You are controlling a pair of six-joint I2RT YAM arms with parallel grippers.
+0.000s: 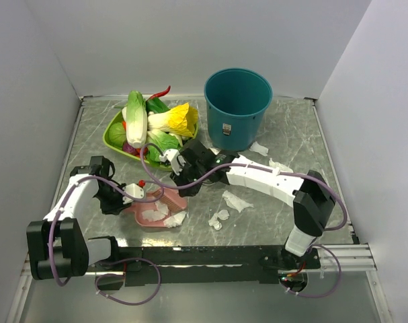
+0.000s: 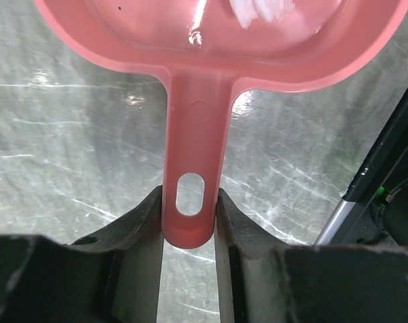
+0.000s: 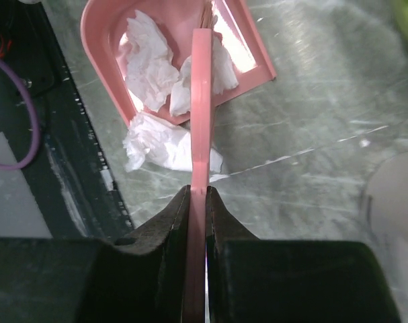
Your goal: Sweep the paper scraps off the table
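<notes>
My left gripper (image 2: 190,202) (image 1: 128,194) is shut on the handle (image 2: 192,148) of a pink dustpan (image 1: 165,202) (image 3: 99,40) that lies on the grey marble table (image 1: 291,202). My right gripper (image 3: 199,192) (image 1: 181,176) is shut on a thin pink brush handle (image 3: 201,101) that reaches into the pan's mouth. White paper scraps (image 3: 150,60) lie inside the pan. One wad (image 3: 160,145) (image 1: 176,219) sits just outside its lip. More scraps lie at the table's middle (image 1: 236,200) (image 1: 218,219) and near the bucket (image 1: 259,148) (image 1: 279,165).
A teal bucket (image 1: 236,108) stands at the back centre. A green tray (image 1: 115,139) of toy vegetables sits at the back left, close to the right gripper. White walls enclose three sides. A black and metal rail (image 1: 257,256) runs along the near edge.
</notes>
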